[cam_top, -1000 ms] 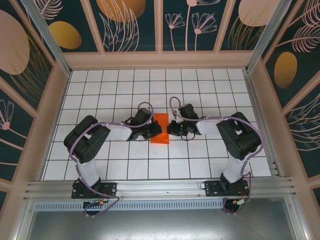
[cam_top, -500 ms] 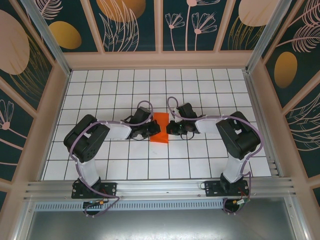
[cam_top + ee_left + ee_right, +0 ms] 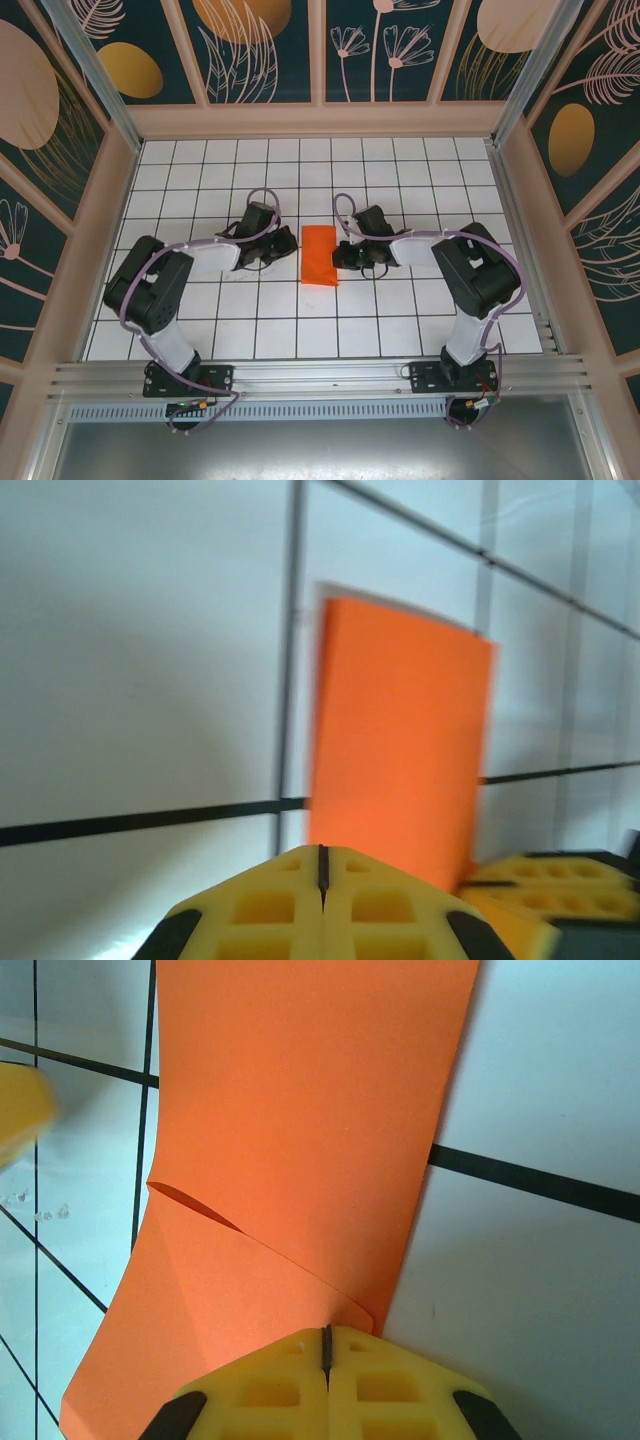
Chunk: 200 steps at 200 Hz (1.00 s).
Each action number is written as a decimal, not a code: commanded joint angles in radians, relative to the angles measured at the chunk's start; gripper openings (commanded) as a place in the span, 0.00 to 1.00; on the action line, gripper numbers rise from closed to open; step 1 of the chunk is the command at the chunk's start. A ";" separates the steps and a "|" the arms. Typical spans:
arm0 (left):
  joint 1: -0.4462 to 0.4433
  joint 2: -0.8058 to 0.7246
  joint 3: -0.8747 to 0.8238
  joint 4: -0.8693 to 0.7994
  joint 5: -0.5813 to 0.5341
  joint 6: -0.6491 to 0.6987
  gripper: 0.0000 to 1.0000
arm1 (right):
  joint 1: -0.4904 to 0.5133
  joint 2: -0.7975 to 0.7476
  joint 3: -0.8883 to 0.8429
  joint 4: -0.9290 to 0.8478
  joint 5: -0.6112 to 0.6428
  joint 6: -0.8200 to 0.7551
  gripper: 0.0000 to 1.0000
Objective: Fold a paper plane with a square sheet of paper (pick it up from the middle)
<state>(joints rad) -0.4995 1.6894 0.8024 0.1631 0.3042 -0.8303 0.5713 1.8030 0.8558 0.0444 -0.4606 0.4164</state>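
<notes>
So far: square sheet of paper (image 3: 320, 255) folded into a narrow strip, one corner turned in; lies flat mid-surface (image 3: 400, 180).
Left claw (image 3: 322, 860): closed, empty, just beside the strip.
Right claw (image 3: 325, 1340): closed, tip at the folded corner.
Remaining: probably nose and wings.

A white tabletop (image 3: 200, 160) ruled in thin black grid lines sits inside a pale wooden frame (image 3: 320, 120). Dark teal wall panels (image 3: 265, 60) carry peach leaves, flowers and golden ovals. A ribbed aluminium rail (image 3: 320, 375) edges the near side, evenly lit.
</notes>
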 commanded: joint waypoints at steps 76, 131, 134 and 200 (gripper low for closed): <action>-0.106 0.081 -0.030 0.131 0.098 -0.052 0.05 | -0.008 0.002 0.026 -0.089 0.055 -0.034 0.01; -0.115 0.158 -0.015 0.064 0.046 -0.054 0.01 | -0.008 -0.041 0.041 -0.083 0.022 -0.054 0.01; -0.115 0.157 -0.017 0.059 0.042 -0.055 0.01 | -0.008 -0.045 0.040 -0.080 0.019 -0.055 0.01; -0.114 0.138 -0.047 0.045 0.021 -0.055 0.00 | 0.044 -0.169 0.027 -0.087 0.024 0.011 0.02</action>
<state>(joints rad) -0.6083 1.8114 0.7788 0.2665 0.3729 -0.8810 0.5835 1.7031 0.8795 -0.0212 -0.4423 0.3958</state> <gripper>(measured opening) 0.061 0.066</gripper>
